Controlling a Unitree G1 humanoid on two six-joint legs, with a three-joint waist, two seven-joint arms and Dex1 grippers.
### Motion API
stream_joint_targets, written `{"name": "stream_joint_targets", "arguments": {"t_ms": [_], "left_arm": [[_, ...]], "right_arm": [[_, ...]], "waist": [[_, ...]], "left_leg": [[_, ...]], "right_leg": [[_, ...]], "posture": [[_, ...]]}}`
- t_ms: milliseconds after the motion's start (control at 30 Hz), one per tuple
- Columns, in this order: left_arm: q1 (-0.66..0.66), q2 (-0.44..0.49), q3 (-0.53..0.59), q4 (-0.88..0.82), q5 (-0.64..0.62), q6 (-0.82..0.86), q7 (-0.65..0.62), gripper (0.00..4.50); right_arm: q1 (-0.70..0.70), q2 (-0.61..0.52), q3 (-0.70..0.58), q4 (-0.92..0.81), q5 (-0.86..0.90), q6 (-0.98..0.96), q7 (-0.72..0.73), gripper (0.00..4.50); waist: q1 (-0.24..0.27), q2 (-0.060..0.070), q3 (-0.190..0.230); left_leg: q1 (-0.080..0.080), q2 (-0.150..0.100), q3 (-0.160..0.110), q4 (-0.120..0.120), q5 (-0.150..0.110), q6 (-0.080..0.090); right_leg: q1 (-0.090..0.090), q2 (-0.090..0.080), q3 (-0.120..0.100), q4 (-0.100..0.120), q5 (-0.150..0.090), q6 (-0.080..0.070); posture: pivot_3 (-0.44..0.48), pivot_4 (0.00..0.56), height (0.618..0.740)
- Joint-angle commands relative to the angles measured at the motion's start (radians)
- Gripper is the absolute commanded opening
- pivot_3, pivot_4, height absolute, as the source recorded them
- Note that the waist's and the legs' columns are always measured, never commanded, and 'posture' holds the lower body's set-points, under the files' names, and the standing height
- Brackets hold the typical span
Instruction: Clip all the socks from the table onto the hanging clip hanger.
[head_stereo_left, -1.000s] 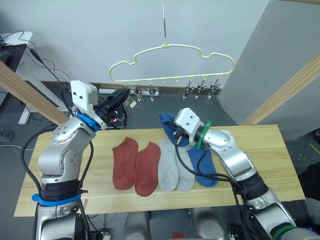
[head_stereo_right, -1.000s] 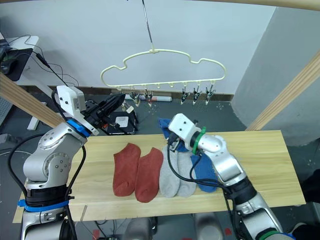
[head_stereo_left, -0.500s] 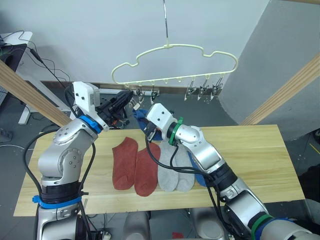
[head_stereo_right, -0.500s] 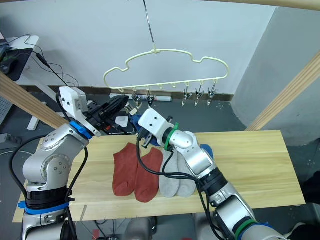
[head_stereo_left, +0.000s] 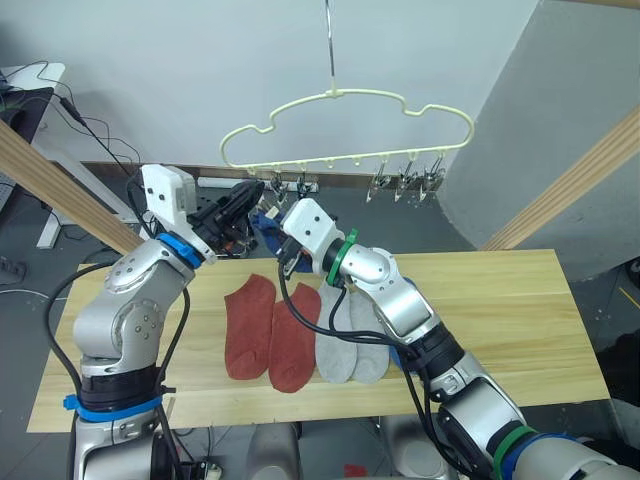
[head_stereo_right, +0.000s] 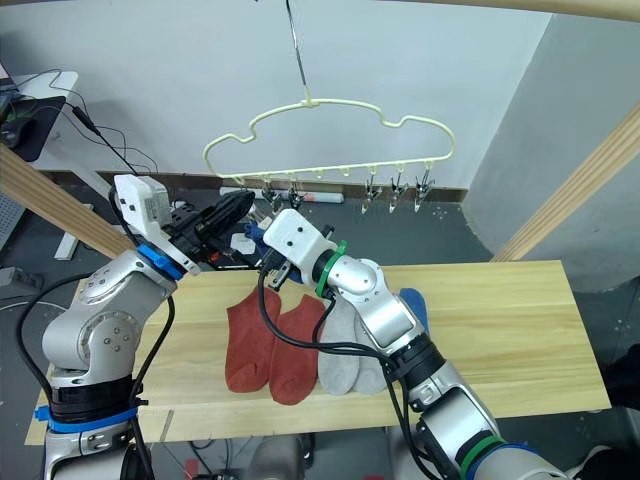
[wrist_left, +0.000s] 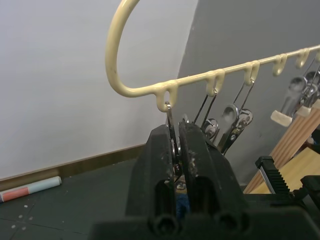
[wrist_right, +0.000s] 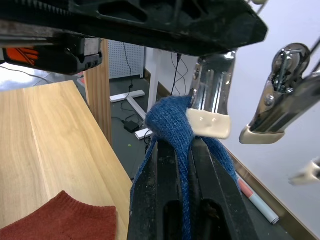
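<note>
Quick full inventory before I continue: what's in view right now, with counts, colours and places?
table: one, light wood, across the front.
rust-red socks: two, flat on the table, leftmost of the row.
grey socks: two, flat, beside the red pair.
blue sock on table: one, partly hidden behind the right arm.
held blue sock: one, raised to the hanger's left-end clip.
clip hanger: one, cream-yellow, hanging above the table.
metal clips: silver, along its bottom bar; count unclear.
wooden beams: two, slanting at either side.
left end effector: shut on the left-end clip.
right end effector: shut on the held blue sock.
</note>
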Motion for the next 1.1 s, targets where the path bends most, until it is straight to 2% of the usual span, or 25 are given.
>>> {"name": "stream_joint_targets", "arguments": {"t_ms": [33, 200, 433, 533, 633, 800, 933, 1100], "left_arm": [[0.008, 0.001, 0.018, -0.028, -0.023, 0.011, 0.006, 1.45], [0.016, 0.019, 0.017, -0.042, -0.058, 0.064, -0.010, 2.87], [0.034, 0.032, 0.018, -0.057, -0.059, 0.070, -0.013, 2.87], [0.040, 0.038, 0.014, -0.058, -0.036, 0.050, -0.009, 2.91], [0.051, 0.039, 0.010, -0.068, -0.003, 0.016, -0.005, 2.91], [0.094, 0.041, -0.002, -0.109, 0.055, -0.052, -0.014, 2.91], [0.139, 0.012, -0.031, -0.161, 0.161, -0.172, 0.023, 2.91], [0.157, -0.032, -0.060, -0.174, 0.230, -0.241, 0.061, 2.91]], "right_arm": [[-0.027, 0.022, -0.014, -0.022, 0.010, -0.030, -0.007, 0.00], [-0.027, 0.024, -0.016, -0.018, 0.010, -0.031, -0.008, 0.00], [-0.024, 0.039, -0.021, -0.016, 0.023, -0.019, 0.000, 0.00], [-0.018, 0.044, -0.022, -0.023, 0.029, -0.004, 0.011, 0.75], [0.003, 0.012, -0.005, -0.068, 0.023, 0.025, 0.041, 1.80], [0.050, -0.078, -0.002, -0.214, 0.029, 0.069, 0.108, 1.80], [0.115, -0.253, -0.045, -0.453, 0.120, 0.175, 0.262, 1.80], [0.142, -0.366, -0.110, -0.582, 0.201, 0.254, 0.314, 1.80]], "waist": [[0.000, 0.000, 0.000], [0.000, 0.000, 0.000], [0.000, 0.000, 0.000], [0.000, 0.000, 0.000], [0.001, 0.000, 0.000], [0.002, 0.000, 0.000], [0.005, 0.000, 0.000], [0.005, 0.000, 0.000]], "left_leg": [[0.000, 0.000, 0.000, 0.000, 0.000, 0.000], [0.000, 0.000, 0.000, 0.000, 0.000, 0.000], [0.000, 0.000, 0.000, 0.000, 0.000, 0.000], [0.000, 0.000, 0.000, 0.000, 0.000, 0.000], [0.000, 0.000, 0.000, 0.000, 0.000, 0.000], [0.000, 0.000, 0.000, 0.000, 0.000, 0.000], [-0.001, 0.000, 0.000, -0.001, 0.000, 0.000], [0.000, 0.000, 0.000, 0.000, 0.000, 0.000]], "right_leg": [[0.000, 0.000, 0.000, 0.000, 0.000, 0.000], [0.000, 0.000, 0.000, 0.000, 0.000, 0.000], [0.000, 0.000, 0.000, 0.000, 0.000, 0.000], [0.000, 0.000, 0.000, 0.000, 0.000, 0.000], [0.000, 0.000, 0.000, 0.000, 0.000, 0.000], [0.000, 0.000, 0.000, -0.001, 0.000, 0.000], [0.000, 0.000, 0.000, -0.001, 0.000, 0.000], [0.000, 0.000, 0.000, 0.000, 0.000, 0.000]], "posture": [[-0.137, 0.328, 0.733], [-0.137, 0.327, 0.733], [-0.134, 0.327, 0.733], [-0.134, 0.327, 0.733], [-0.134, 0.325, 0.733], [-0.134, 0.325, 0.733], [-0.130, 0.330, 0.733], [-0.144, 0.334, 0.733]]}}
